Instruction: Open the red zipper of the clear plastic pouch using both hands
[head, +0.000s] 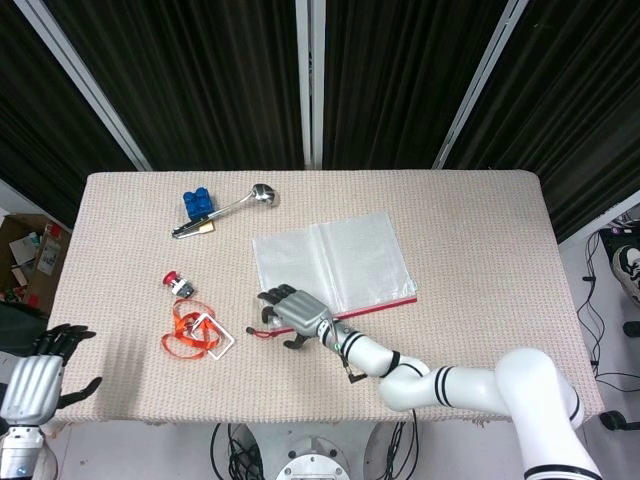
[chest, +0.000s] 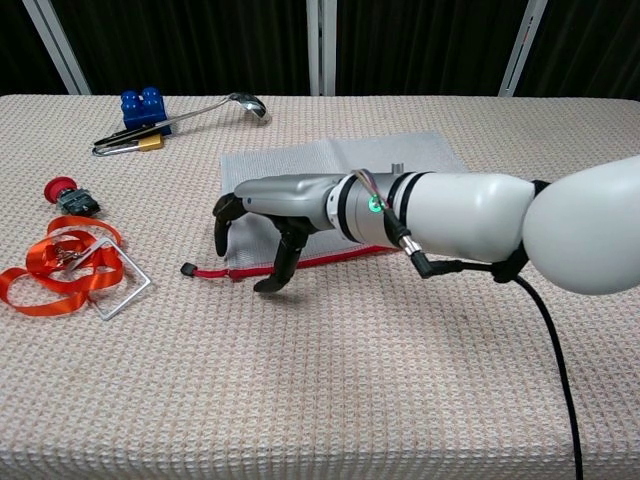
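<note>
Clear plastic pouch (head: 330, 262) lying flat near the middle of the beige woven tablecloth (head: 480, 250), its red zipper (chest: 300, 264) along the near edge, with the pull tab (chest: 186, 269) at the left end resting on the cloth. Right hand (chest: 262, 222) above the pouch's near-left corner, palm down, fingers curled downward and apart, nothing in its grasp; whether the fingertips touch the zipper cannot be told. Left hand (head: 38, 372) at the near-left edge of the head view, beside the table, fingers spread and empty; outside the chest view. Left of the pouch: orange strap (chest: 55, 268) with a metal square ring (chest: 115, 278), and a red push button (chest: 68, 194). Far left: blue toy brick (chest: 143, 105) beside a metal ladle (chest: 205, 107).
</note>
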